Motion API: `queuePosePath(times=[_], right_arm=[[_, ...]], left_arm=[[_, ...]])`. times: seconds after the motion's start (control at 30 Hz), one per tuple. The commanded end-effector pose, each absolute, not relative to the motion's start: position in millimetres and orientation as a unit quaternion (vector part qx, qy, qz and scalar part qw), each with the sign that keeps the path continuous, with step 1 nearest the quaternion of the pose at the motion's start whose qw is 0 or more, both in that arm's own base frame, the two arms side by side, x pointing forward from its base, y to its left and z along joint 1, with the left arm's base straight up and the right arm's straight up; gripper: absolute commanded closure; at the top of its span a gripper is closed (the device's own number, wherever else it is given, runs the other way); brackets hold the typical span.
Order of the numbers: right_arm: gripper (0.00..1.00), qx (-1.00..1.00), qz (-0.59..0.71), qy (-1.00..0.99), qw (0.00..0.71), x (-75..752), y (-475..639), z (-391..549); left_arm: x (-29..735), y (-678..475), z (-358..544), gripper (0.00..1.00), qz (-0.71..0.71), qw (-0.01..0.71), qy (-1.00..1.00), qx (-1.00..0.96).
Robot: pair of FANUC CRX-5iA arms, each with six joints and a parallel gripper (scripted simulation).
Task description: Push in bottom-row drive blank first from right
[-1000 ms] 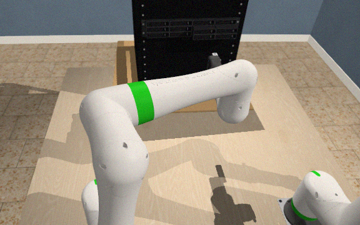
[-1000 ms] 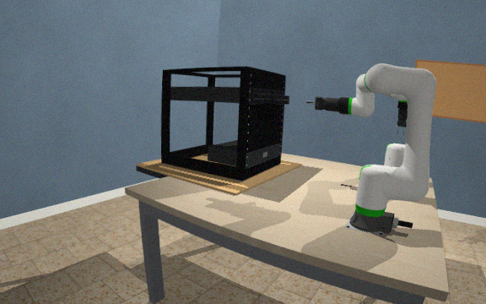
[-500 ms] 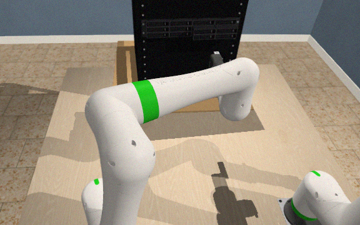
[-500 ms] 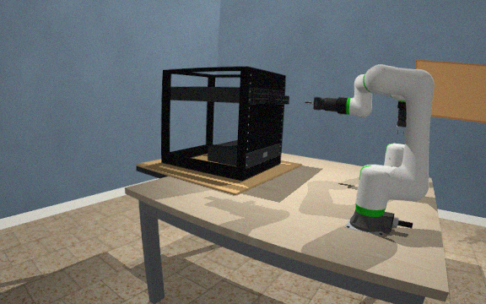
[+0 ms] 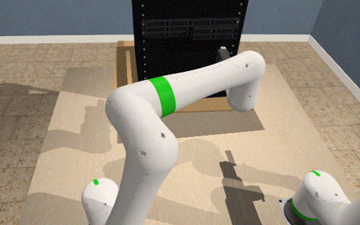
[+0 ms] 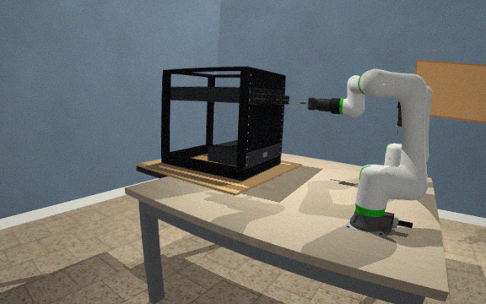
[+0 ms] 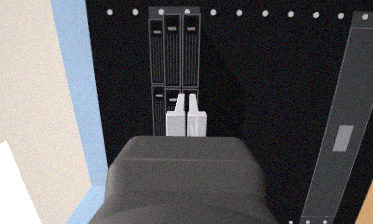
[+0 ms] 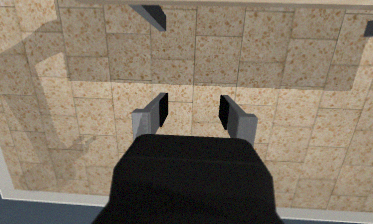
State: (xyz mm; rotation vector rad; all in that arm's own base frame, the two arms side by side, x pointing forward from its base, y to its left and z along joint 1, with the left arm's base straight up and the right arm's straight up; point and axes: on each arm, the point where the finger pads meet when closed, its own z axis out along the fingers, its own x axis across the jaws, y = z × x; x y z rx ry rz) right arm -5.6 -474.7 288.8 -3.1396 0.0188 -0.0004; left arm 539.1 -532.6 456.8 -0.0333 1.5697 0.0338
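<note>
The black rack [image 5: 180, 59] [image 6: 264, 122] [image 7: 267, 75] stands upright on a wooden base. The bottom-row, first-from-right drive blank [image 5: 225, 36] [image 7: 190, 57] is dark, with a small handle. A dark block [image 6: 286, 100] juts from the rack's front in the exterior view; which blanks it comprises cannot be told there. My left gripper [image 5: 223, 48] [image 6: 303, 102] [image 7: 187, 104] is shut and empty, a short gap in front of the rack. In the left wrist view its tips overlap the neighbouring blanks and hide part of them. My right gripper [image 8: 193, 104] is open and empty, away from the rack.
The other blanks [image 5: 157, 29] [image 7: 157, 55] sit around it in three rows. A dark unit [image 6: 264, 154] [image 7: 332, 125] sits in the rack's bottom. The rack's wooden base [image 5: 199, 106] [image 6: 230, 188] rests on the table [image 6: 285, 228]. The left arm crosses in front of the rack in the top view.
</note>
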Motion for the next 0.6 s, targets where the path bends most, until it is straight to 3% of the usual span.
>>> queuePosePath(times=[0.0,0.57], right_arm=[[0.00,-1.000,0.000,0.006,0.000,-6,-475,290],[0.00,-1.000,0.000,0.006,0.000,-6,-475,290]], left_arm=[[563,-554,457,1.00,0.015,0.707,0.707,-0.016],[596,-582,454,1.00,0.015,0.707,0.707,-0.016]])
